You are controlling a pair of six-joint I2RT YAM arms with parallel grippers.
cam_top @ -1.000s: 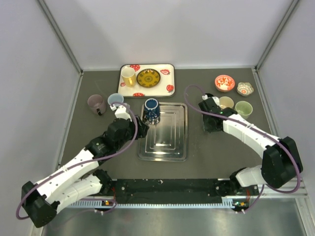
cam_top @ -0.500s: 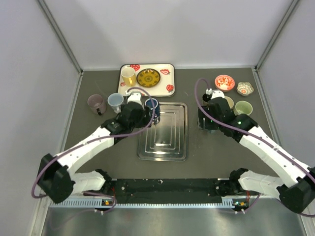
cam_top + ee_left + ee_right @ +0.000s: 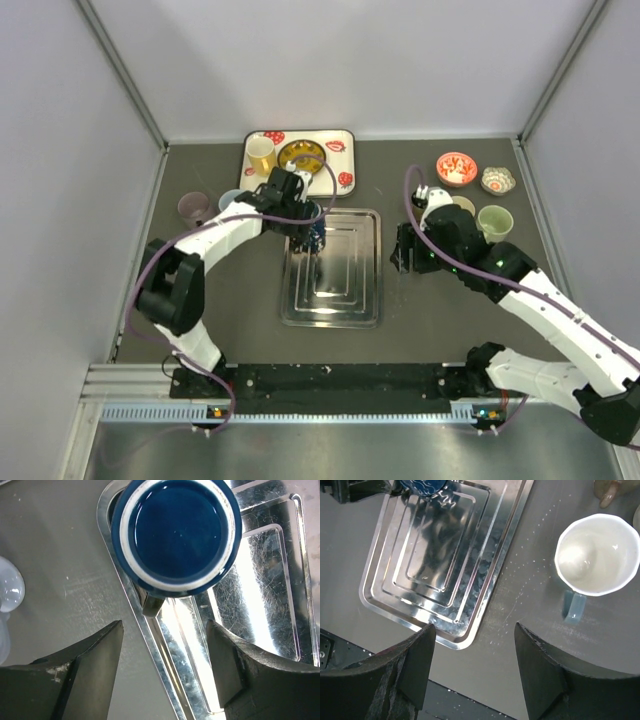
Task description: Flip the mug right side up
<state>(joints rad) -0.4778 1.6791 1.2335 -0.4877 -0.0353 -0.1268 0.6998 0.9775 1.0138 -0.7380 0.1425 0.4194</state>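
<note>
- Dark grey counter (image 3: 200, 300), walled in by pale panels, carrying all the rest.
- White-and-black right arm (image 3: 545, 300), reaching in from the near right. Right jaws spread wide and empty, hovering over the counter just beside the steel tray's right edge.
- White-and-black left arm (image 3: 220, 232), stretched across to the steel tray's far left corner. Left jaws released and grasping nothing, their tips just short of the mug, with its handle pointing back towards the gap between them.
- Rectangular, stepped, mirror-bright steel tray (image 3: 335, 290), lying lengthwise at the middle of the counter.
- White rectangular tray with a strawberry print (image 3: 340, 150), just beyond the steel tray at the far edge, bearing a yellow cup (image 3: 261, 155) and a round yellow-and-brown plate (image 3: 298, 154).
- Dark blue ceramic mug (image 3: 180, 530), standing in the steel tray's far left corner, apart from both pairs of jaws. Flat blue disc ringed in white facing upward, seemingly the base, so not yet right side up. White swirls on its side in the right wrist view.
- White cup with a pale blue handle (image 3: 595, 562), mouth up, on the counter to the right of the steel tray.
- Dusky purple mug (image 3: 193, 208) and pale blue mug (image 3: 230, 200), side by side left of the steel tray.
- Pale green cup (image 3: 494, 220), red patterned bowl (image 3: 456, 168) and small scalloped bowl (image 3: 497, 180), grouped at the far right.
</note>
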